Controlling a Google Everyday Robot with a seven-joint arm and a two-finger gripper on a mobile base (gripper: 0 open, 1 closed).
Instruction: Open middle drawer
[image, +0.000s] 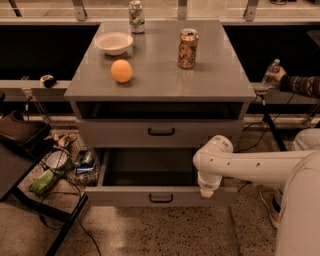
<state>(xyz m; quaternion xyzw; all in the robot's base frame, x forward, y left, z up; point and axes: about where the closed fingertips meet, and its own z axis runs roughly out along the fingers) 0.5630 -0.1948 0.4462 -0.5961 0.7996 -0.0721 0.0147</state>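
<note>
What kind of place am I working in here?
Probably a lab or test workspace: a grey drawer cabinet set with a bowl, an orange and a can, clutter on the floor beside it. The gripper sits at the front right of the open drawer.

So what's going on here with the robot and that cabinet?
The robot's arm reaches in from the right, its end effector pointing down at the front edge of the middle drawer, right of its black handle. That drawer is pulled well out; the drawer above it is shut. On the cabinet top sit a bowl, an orange, a brown can and another can.
</note>
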